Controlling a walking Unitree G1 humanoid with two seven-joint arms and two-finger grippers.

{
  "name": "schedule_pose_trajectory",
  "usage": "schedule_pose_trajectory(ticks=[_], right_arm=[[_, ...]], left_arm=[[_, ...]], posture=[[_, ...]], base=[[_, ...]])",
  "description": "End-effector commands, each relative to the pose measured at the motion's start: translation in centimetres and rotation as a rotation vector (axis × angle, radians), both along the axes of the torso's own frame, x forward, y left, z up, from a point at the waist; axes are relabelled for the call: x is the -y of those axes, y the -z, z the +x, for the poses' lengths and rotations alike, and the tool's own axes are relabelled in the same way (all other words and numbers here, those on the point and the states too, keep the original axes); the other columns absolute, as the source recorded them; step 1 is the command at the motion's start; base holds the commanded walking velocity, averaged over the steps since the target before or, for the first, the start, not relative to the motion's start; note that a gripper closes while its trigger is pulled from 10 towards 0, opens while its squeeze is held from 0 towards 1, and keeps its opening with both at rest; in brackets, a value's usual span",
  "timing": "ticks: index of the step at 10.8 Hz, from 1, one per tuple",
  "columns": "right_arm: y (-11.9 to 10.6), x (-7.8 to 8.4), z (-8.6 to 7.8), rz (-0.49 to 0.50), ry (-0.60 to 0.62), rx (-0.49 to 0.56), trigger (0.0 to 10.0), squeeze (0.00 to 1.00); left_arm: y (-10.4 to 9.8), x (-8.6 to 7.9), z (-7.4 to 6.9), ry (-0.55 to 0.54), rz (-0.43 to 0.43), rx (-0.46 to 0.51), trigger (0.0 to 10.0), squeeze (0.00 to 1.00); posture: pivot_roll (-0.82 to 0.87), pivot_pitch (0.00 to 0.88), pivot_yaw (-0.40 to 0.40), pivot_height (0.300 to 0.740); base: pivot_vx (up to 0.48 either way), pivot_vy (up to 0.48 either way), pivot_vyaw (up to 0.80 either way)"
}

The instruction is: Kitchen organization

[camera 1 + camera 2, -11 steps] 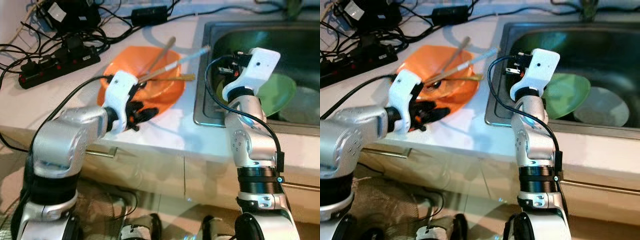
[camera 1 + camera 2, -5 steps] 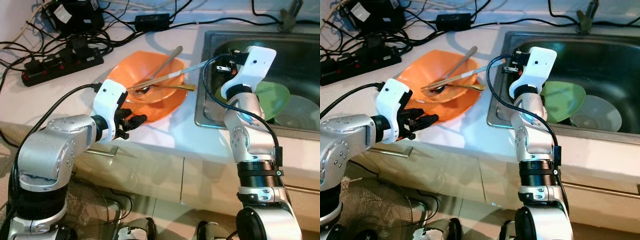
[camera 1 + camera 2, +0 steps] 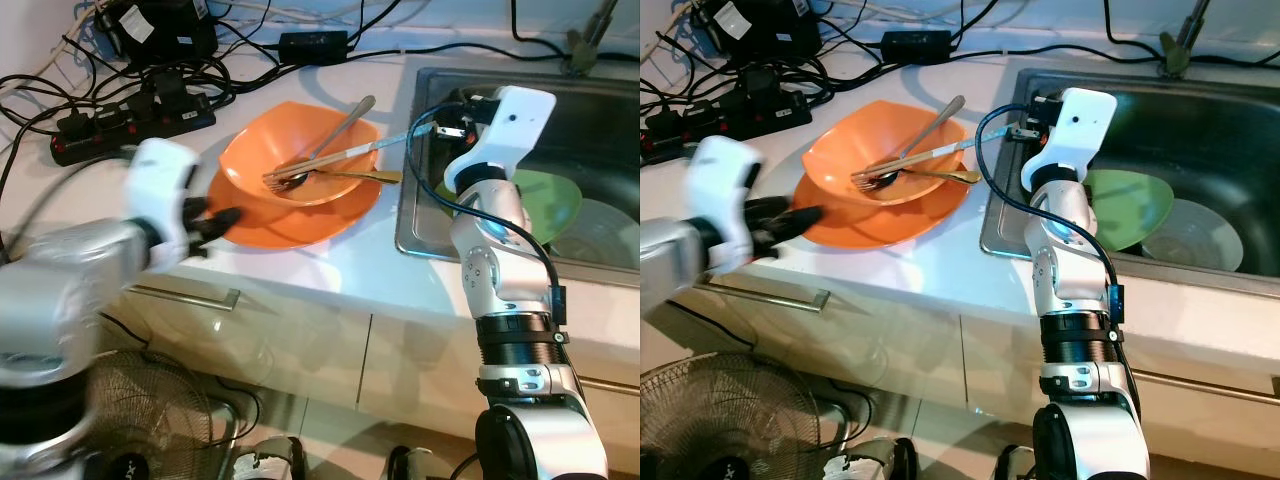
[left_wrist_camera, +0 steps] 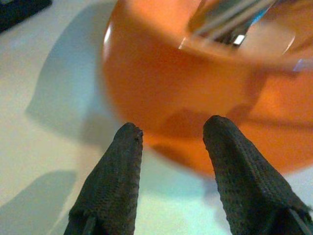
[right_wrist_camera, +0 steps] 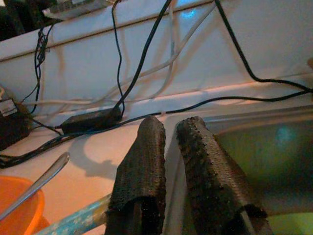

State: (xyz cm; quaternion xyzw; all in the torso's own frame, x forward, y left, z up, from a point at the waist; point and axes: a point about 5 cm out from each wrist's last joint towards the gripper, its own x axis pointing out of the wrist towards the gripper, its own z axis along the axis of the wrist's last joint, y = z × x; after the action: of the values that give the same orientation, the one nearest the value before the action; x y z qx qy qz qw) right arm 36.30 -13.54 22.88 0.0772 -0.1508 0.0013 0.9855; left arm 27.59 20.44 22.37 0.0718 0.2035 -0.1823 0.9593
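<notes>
Left eye view: a white counter (image 3: 330, 275) carries an orange bowl (image 3: 300, 160) stacked on an orange plate (image 3: 290, 215), with a fork (image 3: 320, 165), a spoon (image 3: 345, 115) and a gold-coloured utensil (image 3: 365, 177) lying in the bowl. The left gripper (image 3: 222, 220), blurred, sits at the near left rim of the plate, its black fingers pointing toward it. Behind the dishes lie a power strip (image 3: 130, 115) and tangled black cables (image 3: 250, 60). To the right, a steel sink (image 3: 420, 215) holds a green plate (image 3: 550, 200) and a clear bowl (image 3: 610, 225); the right arm (image 3: 500, 150) rises over the sink's left edge. Right eye view: the same scene, with a fan (image 3: 730, 420) on the floor below the counter. Left wrist view: the two fingers (image 4: 115, 191) stand apart, nothing between them, their tips just short of the orange bowl's side. Right wrist view: the right gripper (image 5: 168, 134) has its fingers (image 5: 142, 166) nearly together with a narrow gap, holding nothing, aimed over the sink edge toward the back wall and a black adapter (image 5: 90, 120); a blue-white handle (image 5: 78, 220) passes beneath.
</notes>
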Motion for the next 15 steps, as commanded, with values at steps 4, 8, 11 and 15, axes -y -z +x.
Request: schedule_pose_trajectory(ticks=[4,8,11,15], right_arm=[[-0.5,0.3,0.5,-0.003,-0.001,0.019,10.0,0.00],[0.0,1.2,0.6,-0.042,0.040,0.015,10.0,0.00],[-0.2,1.9,0.2,-0.038,0.072,0.065,10.0,0.00],[0.7,2.0,-0.1,-0.032,0.071,0.063,10.0,0.00]], left_arm=[[-1.7,-6.3,0.1,-0.345,0.068,0.233,10.0,0.00],[-2.9,-2.5,2.2,-0.373,0.074,0.616,10.0,0.00],[-2.8,4.1,4.7,-0.205,-0.093,0.800,10.0,0.00],[-3.0,8.8,5.5,-0.054,-0.043,0.928,10.0,0.00]], posture=[[0.23,0.090,0.052,0.740],[0.19,0.084,0.039,0.740],[0.14,0.078,0.038,0.740],[0.11,0.062,0.037,0.740]], base=[[0.000,0.000,0.00],[0.000,0.000,0.00],[0.000,0.000,0.00],[0.000,0.000,0.00]])
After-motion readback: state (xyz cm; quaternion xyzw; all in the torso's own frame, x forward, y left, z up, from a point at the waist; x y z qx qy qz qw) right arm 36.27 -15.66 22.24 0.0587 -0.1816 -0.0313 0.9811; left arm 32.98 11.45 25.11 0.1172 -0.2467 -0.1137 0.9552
